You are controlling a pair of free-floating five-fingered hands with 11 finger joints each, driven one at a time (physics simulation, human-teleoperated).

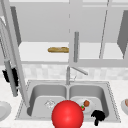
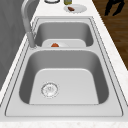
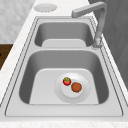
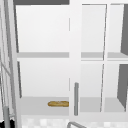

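Observation:
My left hand (image 1: 9, 75) is at the far left, its fingers curled round the long grey handle (image 1: 11, 82) of the swung-open cabinet door (image 1: 15, 50); a bit of that hand (image 4: 4, 124) also shows in the upper view's bottom left corner. My right hand (image 1: 98, 116) hangs over the sink's front right rim with relaxed fingers and holds nothing. In the left side view the same hand (image 2: 113, 6) floats off the counter's edge, above the floor. A big red ball (image 1: 67, 114) sits low in the front view, before the sink.
The double sink (image 1: 110, 100) has a white plate (image 3: 85, 96) in its right basin, carrying a strawberry (image 3: 66, 81) and a brown lump (image 3: 76, 87). A baguette (image 1: 58, 49) lies on the cabinet shelf. The faucet (image 1: 68, 75) stands at the back, and plates (image 1: 3, 110) (image 1: 125, 105) flank the sink.

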